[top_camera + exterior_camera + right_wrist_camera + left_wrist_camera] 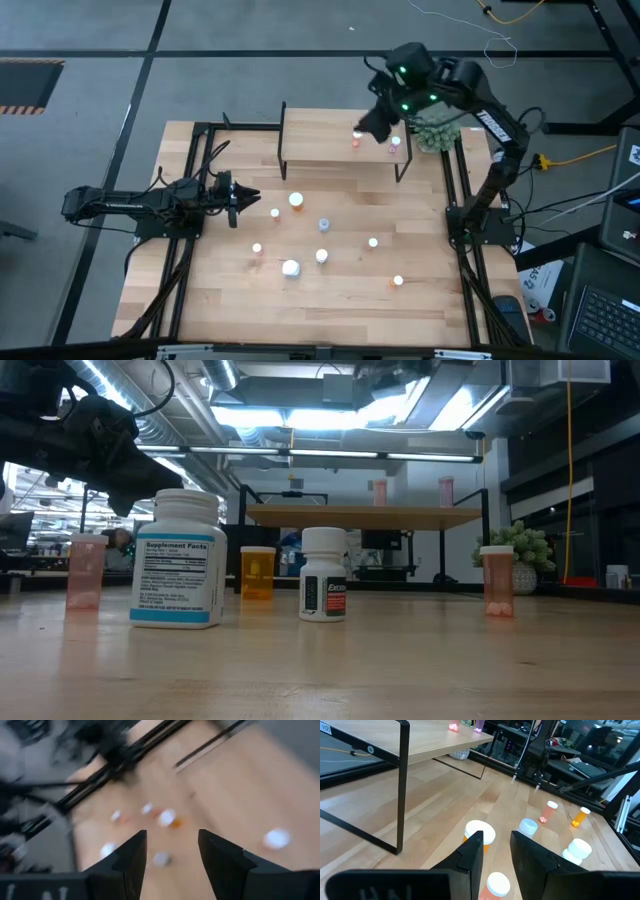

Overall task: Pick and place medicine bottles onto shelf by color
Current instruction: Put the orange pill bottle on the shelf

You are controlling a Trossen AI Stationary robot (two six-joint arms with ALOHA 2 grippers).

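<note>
High view: the right gripper (pixel 375 128) hangs over the right end of the shelf (pixel 320 148), its fingers (pixel 131 854) parted with nothing between them. Two small medicine bottles stand on the board just beside it — a reddish bottle (pixel 356 140) and a pink bottle (pixel 394 146) — and the low view shows them upright on the shelf top, apart from each other. A green plant (pixel 438 132) sits just beyond the gripper, off the shelf's right end. The left gripper (pixel 250 198) is held low over the table's left side, well apart from the shelf, its fingers (pixel 472 855) standing at a narrow gap and gripping nothing. Directly ahead of its tips lies an orange bottle (pixel 297 202) with a white cap, and a small pale-capped bottle (pixel 275 212) sits just beside them. Farther out from that gripper the remaining bottles are scattered on the table (pixel 220 290) — a blue-grey bottle (pixel 324 226), a large white bottle (pixel 291 268), and a few small ones toward the right edge.
</note>
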